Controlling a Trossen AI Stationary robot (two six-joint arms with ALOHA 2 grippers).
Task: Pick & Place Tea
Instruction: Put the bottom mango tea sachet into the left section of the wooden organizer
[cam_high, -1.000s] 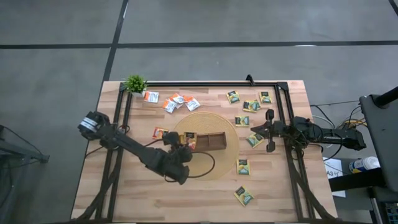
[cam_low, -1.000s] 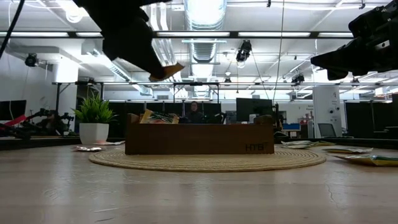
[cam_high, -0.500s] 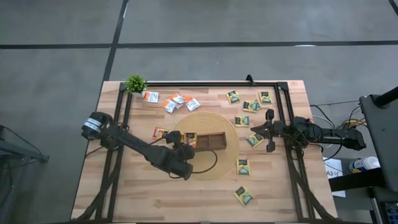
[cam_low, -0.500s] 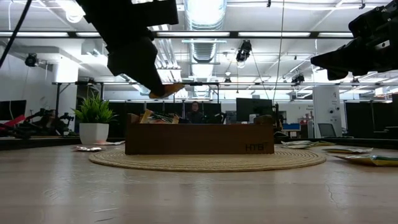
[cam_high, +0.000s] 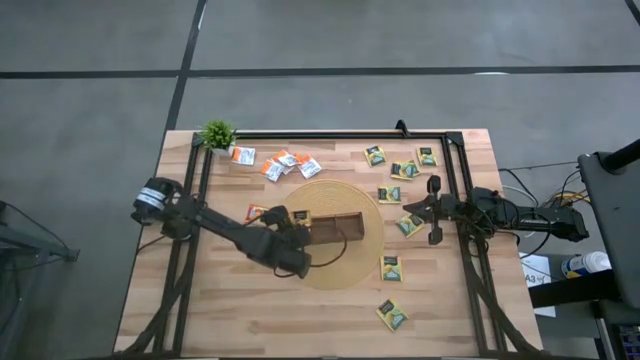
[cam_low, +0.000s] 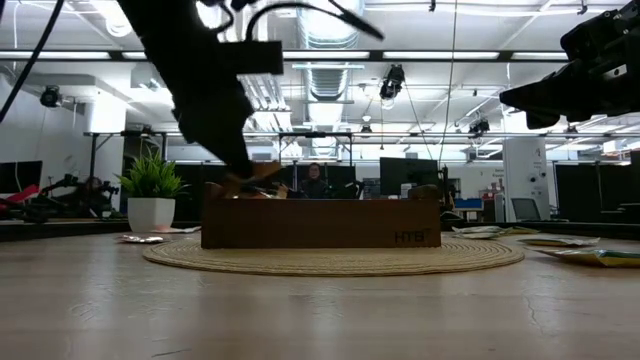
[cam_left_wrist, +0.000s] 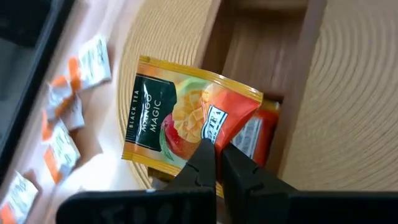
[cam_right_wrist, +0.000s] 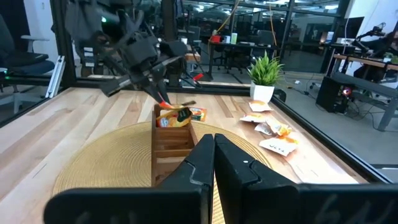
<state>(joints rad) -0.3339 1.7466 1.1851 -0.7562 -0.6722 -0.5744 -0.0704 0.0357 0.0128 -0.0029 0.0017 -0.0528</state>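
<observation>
The tea sachet (cam_left_wrist: 186, 127) held by the left pincer (cam_left_wrist: 216, 155) is orange and yellow with a dark green panel reading "BLACK TEA" and "MANGO MAGIC"; the fingers are clenched on its lower edge, and it hangs over the left end of the long wooden tray (cam_high: 333, 227), left of centre in the high view. A second orange sachet (cam_left_wrist: 258, 134) already lies in that end compartment, partly hidden behind the held one. The tray sits on a round woven mat (cam_high: 330, 235) in the middle of the worktop (cam_high: 330, 320), and in the low view its front wall carries a mark that looks like "HTB", low and right of centre. The left arm crosses the left half of the worktop and covers part of the mat and tray end in the high view. One orange sachet (cam_high: 257, 213) lies just left of the mat, and a cluster of white-and-orange sachets (cam_high: 285, 163) sits above it near the small potted plant (cam_high: 217, 134) at the upper left corner. Dark green and yellow sachets (cam_high: 403, 169) are scattered over the right side, with more (cam_high: 391, 315) toward the upper right. The right pincer (cam_high: 432, 210) waits at the right edge of the worktop, clenched on nothing, well apart from the tray
</observation>
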